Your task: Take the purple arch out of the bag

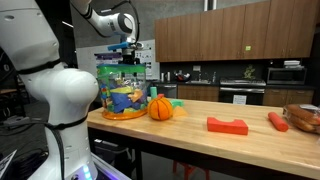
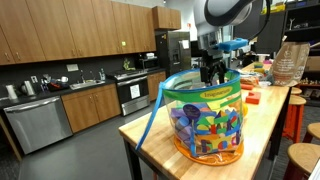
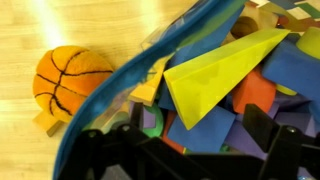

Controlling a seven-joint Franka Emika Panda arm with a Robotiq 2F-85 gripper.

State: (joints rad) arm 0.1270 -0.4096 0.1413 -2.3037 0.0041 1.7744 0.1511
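Observation:
The bag [image 1: 122,95] is clear plastic with a green rim and an orange base, and it stands on the wooden table, full of colourful foam toys. It fills the front of an exterior view [image 2: 205,125]. My gripper [image 1: 125,55] reaches down into the bag's open mouth [image 2: 212,68]. In the wrist view the bag's blue-green rim [image 3: 120,75] runs diagonally, and my gripper [image 3: 200,128] is open over yellow, blue and orange pieces. A small purple piece [image 3: 150,120] shows between them, mostly covered. I cannot tell whether it is the purple arch.
An orange basketball [image 1: 161,108] sits beside the bag and also shows in the wrist view [image 3: 70,80]. A flat red arch block [image 1: 227,125], an orange stick-shaped toy [image 1: 277,121] and a bagged loaf of bread [image 1: 303,115] lie further along the table. Stools stand by the table edge [image 2: 300,155].

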